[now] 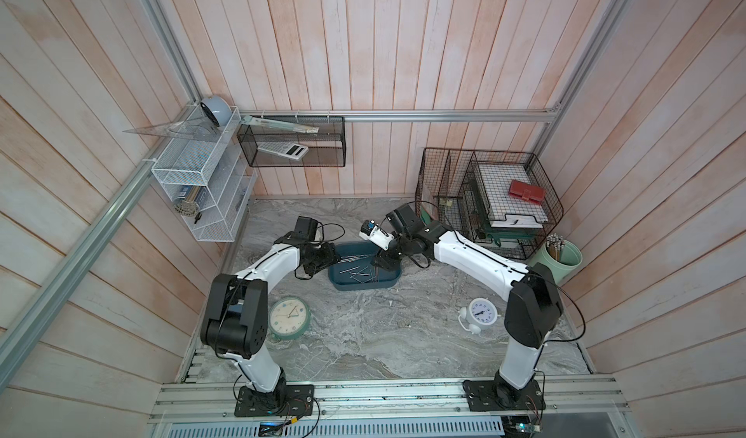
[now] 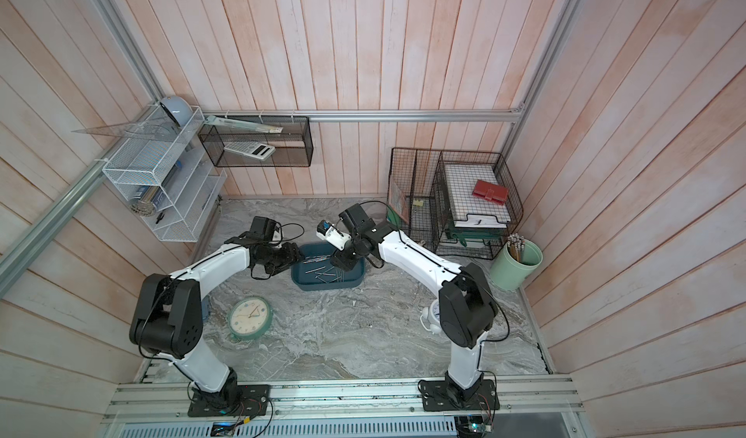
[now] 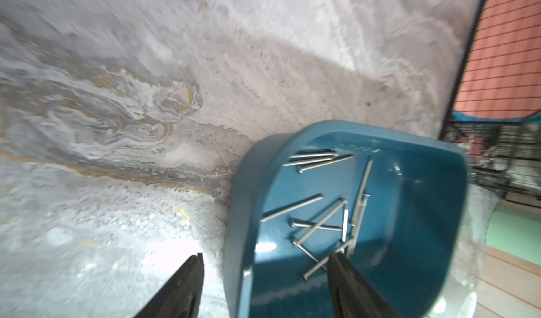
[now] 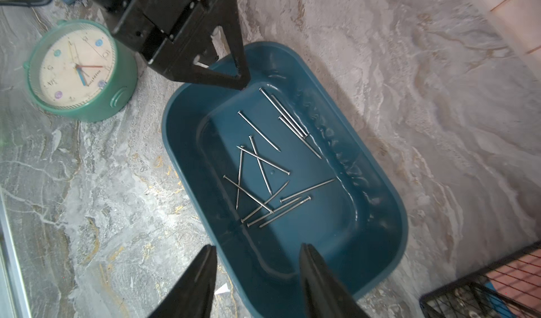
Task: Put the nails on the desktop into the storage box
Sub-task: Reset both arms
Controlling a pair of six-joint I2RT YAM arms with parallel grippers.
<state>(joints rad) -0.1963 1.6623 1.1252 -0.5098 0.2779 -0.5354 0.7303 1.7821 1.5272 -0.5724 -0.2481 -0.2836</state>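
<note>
Left claw [image 3: 265, 255] and right claw [image 4: 258, 245] both gape empty above the storage box [image 4: 322, 234], nails [image 4: 257, 167] lying inside.

Pinkish wooden plank walls [image 1: 403, 52] close the booth on three sides under soft, even light. An aluminium rail [image 1: 444, 116] crosses the back wall. At the upper left hangs a white wire shelf [image 1: 189, 165] — beside it a black mesh basket [image 1: 290, 145]. At the right stand black wire racks [image 1: 444, 182].
</note>
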